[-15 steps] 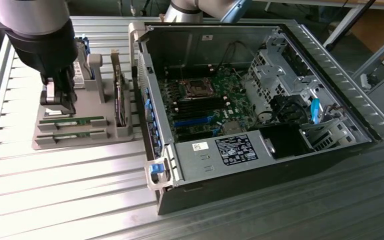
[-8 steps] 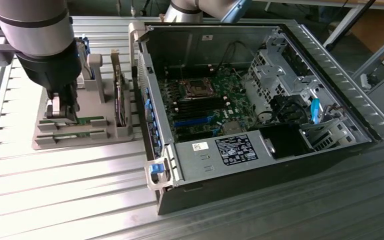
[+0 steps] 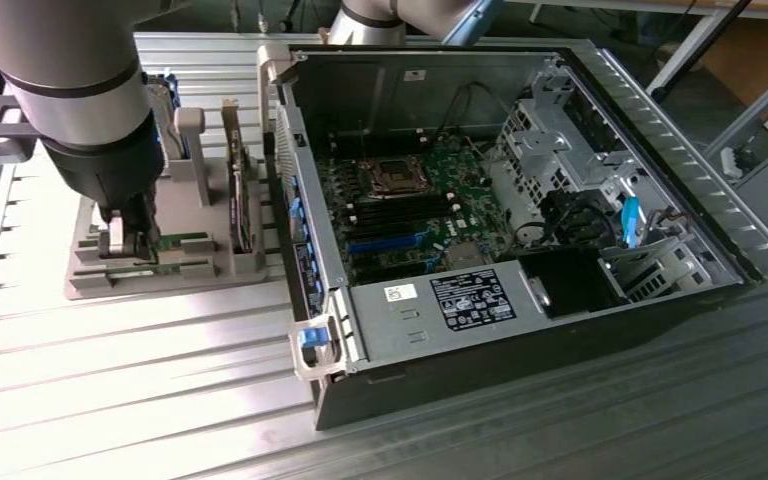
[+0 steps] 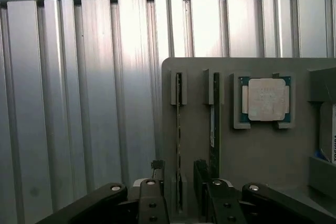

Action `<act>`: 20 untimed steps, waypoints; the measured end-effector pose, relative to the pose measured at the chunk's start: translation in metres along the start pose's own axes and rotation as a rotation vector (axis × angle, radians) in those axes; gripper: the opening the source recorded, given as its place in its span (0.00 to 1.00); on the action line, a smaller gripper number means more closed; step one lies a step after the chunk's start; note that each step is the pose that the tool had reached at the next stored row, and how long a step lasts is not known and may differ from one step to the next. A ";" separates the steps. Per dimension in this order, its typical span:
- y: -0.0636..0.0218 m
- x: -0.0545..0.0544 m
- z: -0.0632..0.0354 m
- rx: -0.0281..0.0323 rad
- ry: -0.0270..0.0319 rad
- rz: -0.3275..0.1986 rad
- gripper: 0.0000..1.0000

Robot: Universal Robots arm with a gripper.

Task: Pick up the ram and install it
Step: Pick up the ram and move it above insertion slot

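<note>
Ram (image 4: 178,124) is standing on edge in the holder's (image 4: 252,166) slot nearest its edge. You're seeing the gripper (image 4: 179,174) hanging partly open, fingers (image 4: 201,179) straddling that stick, not clamping it. Two sticks are sitting in the holder, the second stick (image 4: 215,119) one slot inward, beside one processor (image 4: 266,99). Each is showing as a long, thin green board.

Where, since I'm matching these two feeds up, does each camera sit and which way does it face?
Exterior view: off the arm, raised, looking down at an angle on the open computer case and gray holder; the arm and gripper show.
Wrist view: on the wrist, looking down on the holder, the ram, the second stick and the processor; open fingers flank the ram.
Shared: the holder, the gripper and the ribbed metal table.
</note>
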State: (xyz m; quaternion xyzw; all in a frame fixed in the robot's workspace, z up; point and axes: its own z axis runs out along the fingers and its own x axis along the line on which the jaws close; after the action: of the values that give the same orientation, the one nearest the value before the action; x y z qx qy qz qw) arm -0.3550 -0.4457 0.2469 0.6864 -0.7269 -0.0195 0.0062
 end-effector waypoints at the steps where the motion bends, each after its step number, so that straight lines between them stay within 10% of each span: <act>1: 0.0006 0.000 0.0040 -0.0001 0.0001 0.000 0.35; 20: 0.0035 -0.002 0.0401 -0.0019 0.0037 -0.099 0.35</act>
State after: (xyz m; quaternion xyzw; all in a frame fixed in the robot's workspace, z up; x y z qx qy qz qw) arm -0.3598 -0.4432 0.2069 0.7217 -0.6920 -0.0192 0.0073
